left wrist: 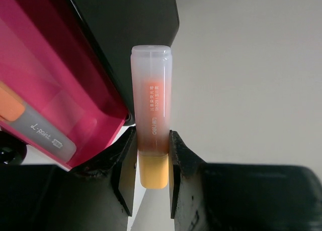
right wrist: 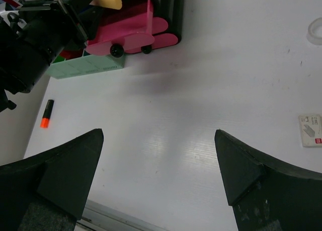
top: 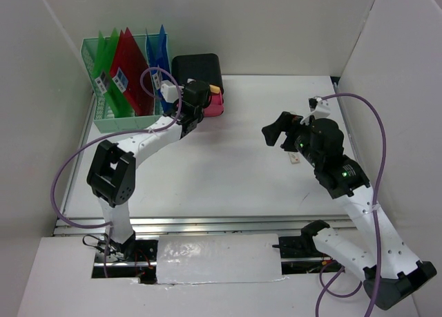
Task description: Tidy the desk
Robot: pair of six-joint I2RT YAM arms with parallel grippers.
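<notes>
The desk [top: 228, 182] is a white tabletop with white side panels and a metal rail along its front. My left gripper [top: 202, 96] is at the back left, by the black drawer box [top: 198, 67] and its open pink drawer [top: 215, 108]. In the left wrist view, my left gripper [left wrist: 152, 163] is shut on an orange highlighter [left wrist: 151, 110] with a frosted cap, just right of the pink drawer [left wrist: 55, 85]. A grey pen [left wrist: 45, 135] lies in that drawer. My right gripper [top: 277, 130] is open and empty above the desk's right half; it also shows in the right wrist view [right wrist: 158, 135].
A mint-green file rack [top: 103, 120] with green, red and blue folders stands at the back left. A small orange-and-black marker [right wrist: 47, 113] lies on the desk near the rack. A small white card [right wrist: 311, 130] and a clear tape ring [right wrist: 316, 30] lie at the right.
</notes>
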